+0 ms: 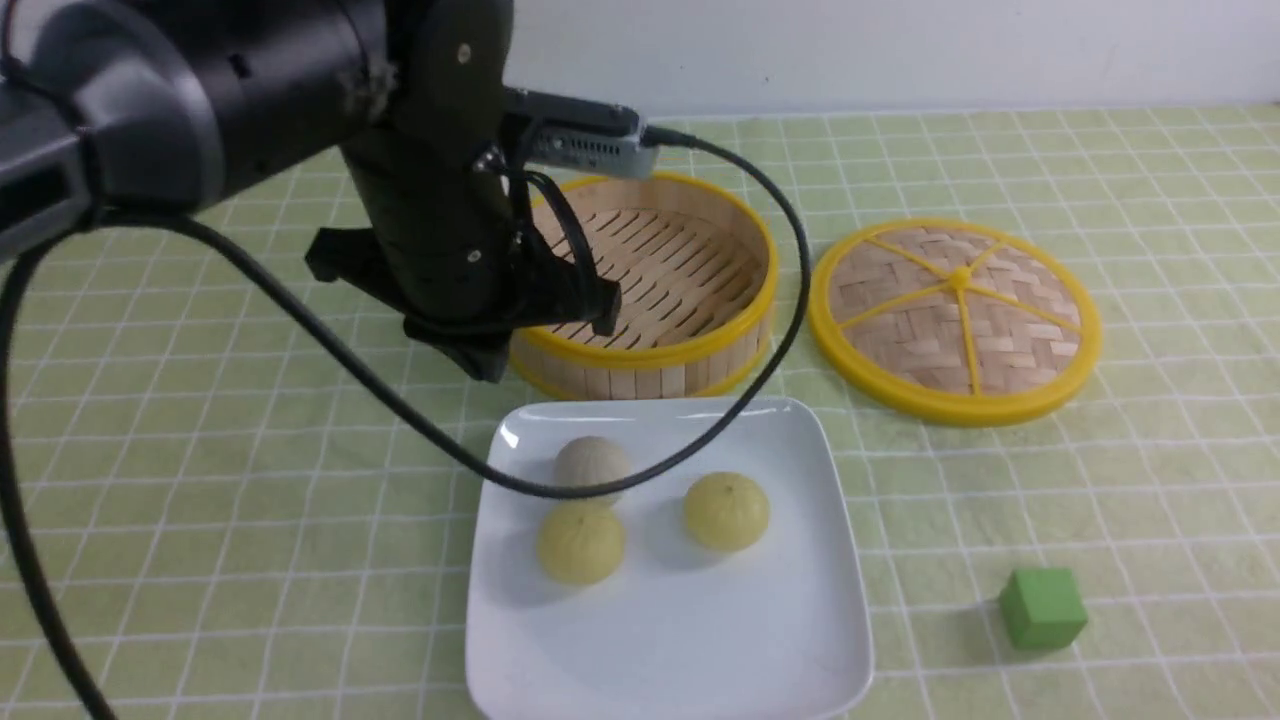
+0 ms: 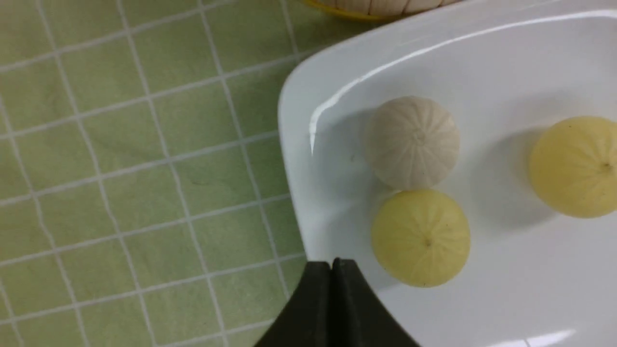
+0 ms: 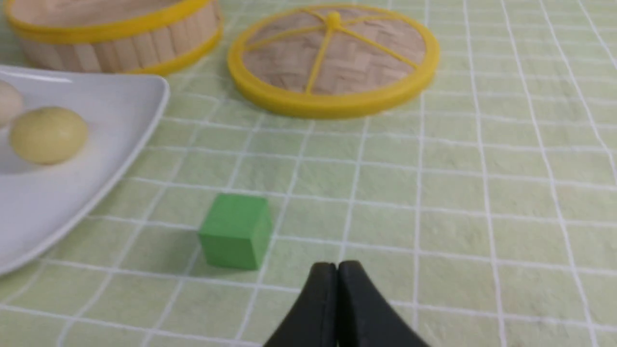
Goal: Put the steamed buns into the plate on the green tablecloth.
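A green tablecloth (image 1: 200,480) covers the table. On it, a white plate (image 1: 700,650) holds all three steamed buns (image 1: 727,511), so the task looks finished. The steamer basket (image 1: 690,270) appears empty, though the arm hides part of it. Wrist views alone show the left gripper (image 2: 331,264) and right gripper (image 3: 337,266) pressed together, holding nothing.

Three steamed buns are in view: two pale yellow ones (image 1: 581,543) (image 1: 726,511) and one off-white one (image 1: 592,463). There is one white square plate (image 1: 690,650), one bamboo steamer basket (image 1: 655,285), one woven lid (image 1: 955,318) and one green cube (image 1: 1042,607). One green tablecloth (image 1: 1100,180) is in view, and two grippers, the left gripper (image 2: 332,264) and the right gripper (image 3: 337,266).
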Controlling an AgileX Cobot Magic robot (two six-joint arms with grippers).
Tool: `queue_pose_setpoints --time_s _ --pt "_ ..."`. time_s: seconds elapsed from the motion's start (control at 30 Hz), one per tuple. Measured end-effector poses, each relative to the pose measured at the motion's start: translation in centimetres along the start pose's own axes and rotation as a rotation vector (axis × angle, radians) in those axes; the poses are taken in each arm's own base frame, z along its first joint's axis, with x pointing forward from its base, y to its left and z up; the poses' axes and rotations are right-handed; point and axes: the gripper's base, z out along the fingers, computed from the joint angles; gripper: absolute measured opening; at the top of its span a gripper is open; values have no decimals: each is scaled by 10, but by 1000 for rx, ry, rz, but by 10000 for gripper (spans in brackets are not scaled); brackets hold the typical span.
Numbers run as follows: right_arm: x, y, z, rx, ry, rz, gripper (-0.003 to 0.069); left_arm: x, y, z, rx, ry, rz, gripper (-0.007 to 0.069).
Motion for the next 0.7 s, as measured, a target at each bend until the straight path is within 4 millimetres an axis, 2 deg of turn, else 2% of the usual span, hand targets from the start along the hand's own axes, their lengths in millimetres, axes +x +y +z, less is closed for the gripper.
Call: queue_pose_setpoints --time_s 0.13,0.23,0.27,0.33,0.43,0.57,0.6,0.63,0.7 --pt "16 -5 8 84 9 24 14 12 12 -39 -9 -56 34 2" --pt "14 -9 8 148 -29 47 17 28 21 -62 -10 -95 44 2" --pt "14 -9 8 148 -28 47 17 30 22 -64 -9 -98 44 2" --pt "14 -11 8 185 -36 63 20 44 28 -75 -8 -123 43 2" --pt "14 -12 8 213 -44 87 25 81 41 -95 4 -187 41 2" --pt "14 -12 8 213 -44 93 28 129 53 -97 32 -264 31 2" --pt "14 -12 8 213 -44 93 28 132 54 -97 34 -270 32 2" --pt "14 -12 8 213 -44 93 30 146 57 -98 54 -319 12 2" --pt "14 -12 8 213 -44 93 36 176 61 -85 99 -413 -32 2"
